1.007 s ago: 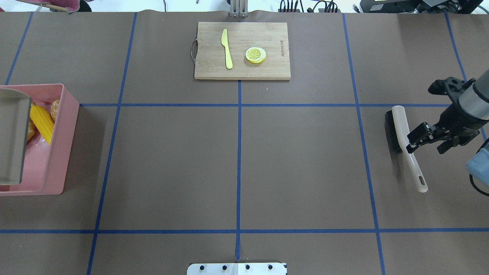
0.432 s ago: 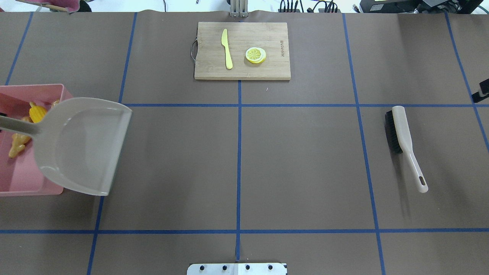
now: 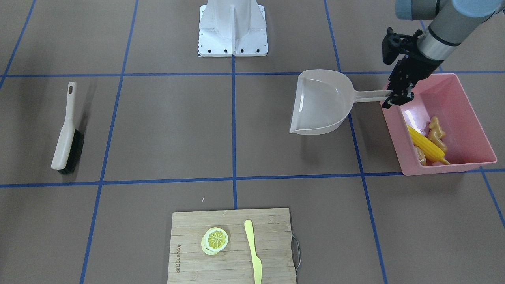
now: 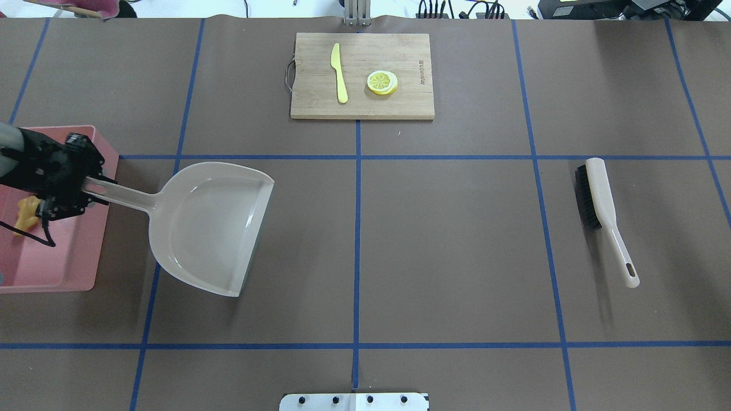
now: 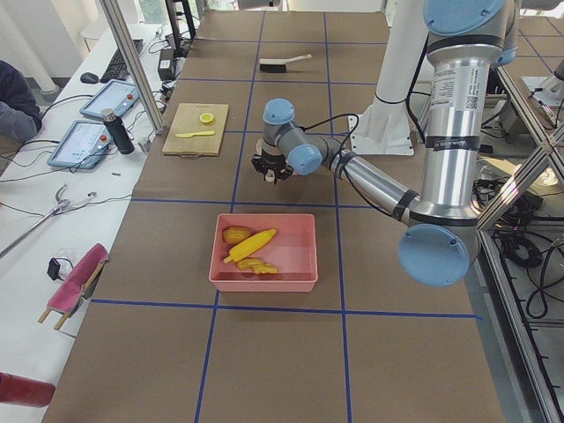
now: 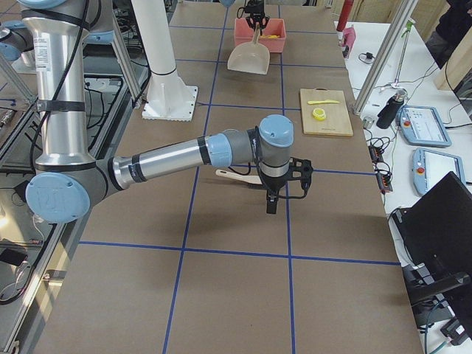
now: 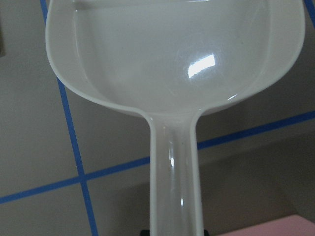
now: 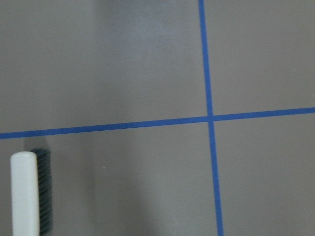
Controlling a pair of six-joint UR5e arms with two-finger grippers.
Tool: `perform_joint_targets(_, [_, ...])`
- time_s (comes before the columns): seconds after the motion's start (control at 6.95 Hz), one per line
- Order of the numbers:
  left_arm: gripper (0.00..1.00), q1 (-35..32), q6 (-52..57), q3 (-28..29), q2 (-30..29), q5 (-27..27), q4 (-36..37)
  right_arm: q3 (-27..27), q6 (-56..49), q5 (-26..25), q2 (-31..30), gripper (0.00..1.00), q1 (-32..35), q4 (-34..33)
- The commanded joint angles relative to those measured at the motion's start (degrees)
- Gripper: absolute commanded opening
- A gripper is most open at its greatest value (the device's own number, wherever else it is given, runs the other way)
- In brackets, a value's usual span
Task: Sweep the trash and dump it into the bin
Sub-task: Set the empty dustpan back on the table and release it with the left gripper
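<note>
The pink bin stands at the table's left end and holds the corn cob, the ginger root and the brown potato lump. In the overhead view the bin is partly hidden by my left arm, and only the ginger shows. My left gripper is shut on the handle of the beige dustpan over the bin's near wall. The empty pan hangs above the table beside the bin. My right gripper shows only in the exterior right view, beside the brush; it is open.
A beige brush with black bristles lies on the right side of the table and also shows in the right wrist view. A wooden cutting board at the far middle carries a yellow knife and a lemon slice.
The dustpan has swung from tipped over the bin out to the right, level over the table. My right arm has drawn back from the brush and left the overhead view.
</note>
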Motion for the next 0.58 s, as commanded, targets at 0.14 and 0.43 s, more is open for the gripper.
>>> perform_joint_targets(0.14, [0.04, 4.4, -4.0, 6.6, -9.4, 2.3, -0.6, -6.6, -8.6, -1.7, 0.3, 1.00, 2.4, -0.2])
perform_joint_targets(0.43, [0.99, 5.0, -9.1, 8.6, -9.7, 2.1, -5.3, -7.7, -8.5, -1.8, 0.9, 1.00, 1.3, 0.1])
